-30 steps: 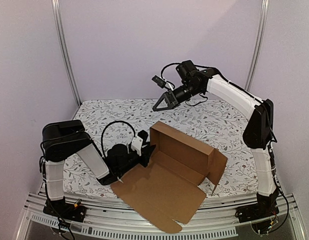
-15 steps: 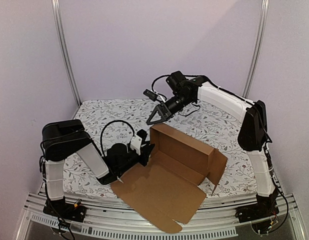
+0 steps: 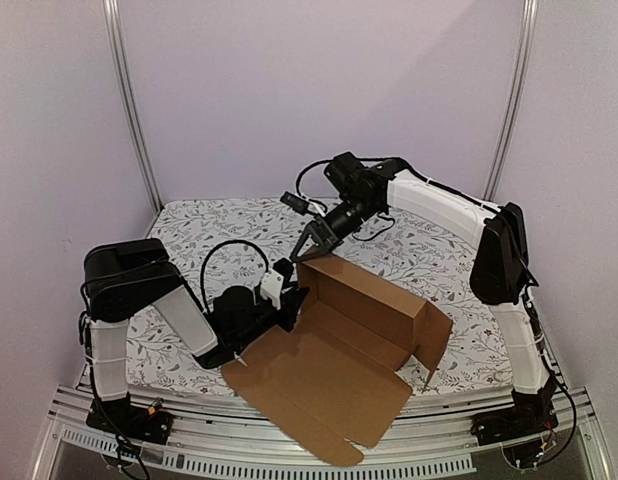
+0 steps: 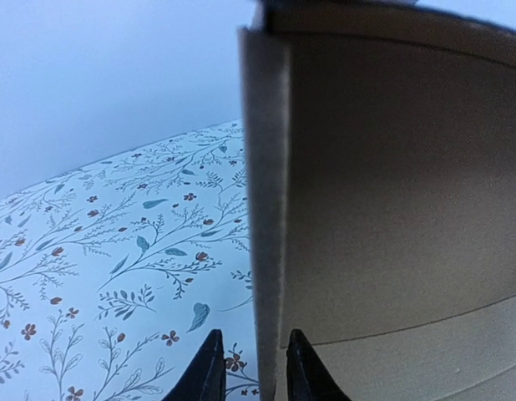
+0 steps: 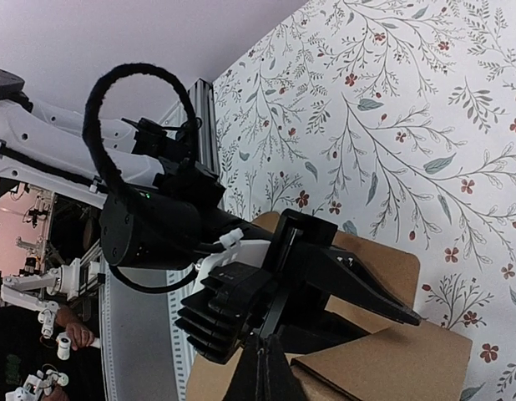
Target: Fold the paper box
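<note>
While left gripper (image 4: pixel 253 368) straddles paper box (image 3: pixel 329 370) wall, closed right gripper (image 3: pixel 309 246) presses down on its top edge.

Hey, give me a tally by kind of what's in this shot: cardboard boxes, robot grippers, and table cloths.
paper box: 1
grippers: 2 (left gripper, right gripper)
floral cloth: 1
Total: 4

Matt brown corrugated cardboard forms the paper box (image 3: pixel 359 330), its cut edge rough between the left gripper's (image 4: pixel 251 359) smooth black plastic fingers (image 4: pixel 206 372), above a soft floral-printed tablecloth (image 3: pixel 219 225).
</note>
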